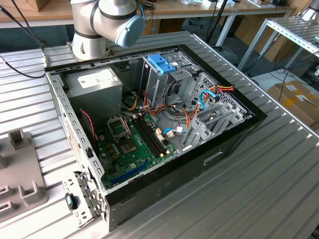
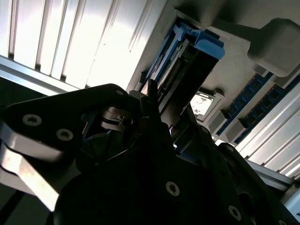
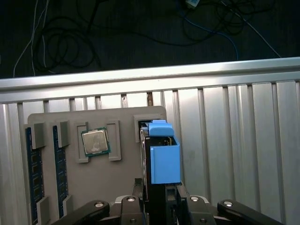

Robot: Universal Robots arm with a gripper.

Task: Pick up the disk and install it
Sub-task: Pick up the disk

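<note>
Gripper (image 3: 161,190) clamped on the disk (image 3: 165,157) at the tray (image 3: 122,173)
In the first wrist view the disk stands on edge in a tray slot, its blue carrier towards the camera, with a finger set against each flat side. In the second wrist view the same disk (image 2: 199,40) extends past the dark gripper body. A CPU (image 3: 95,142) sits in the neighbouring pocket, with memory sticks (image 3: 60,168) beyond it. The tray rests on a ribbed table (image 3: 243,140). In the exterior view the open case (image 1: 164,196) lies apart from the tray (image 1: 20,174), near the arm (image 1: 107,20)
</note>
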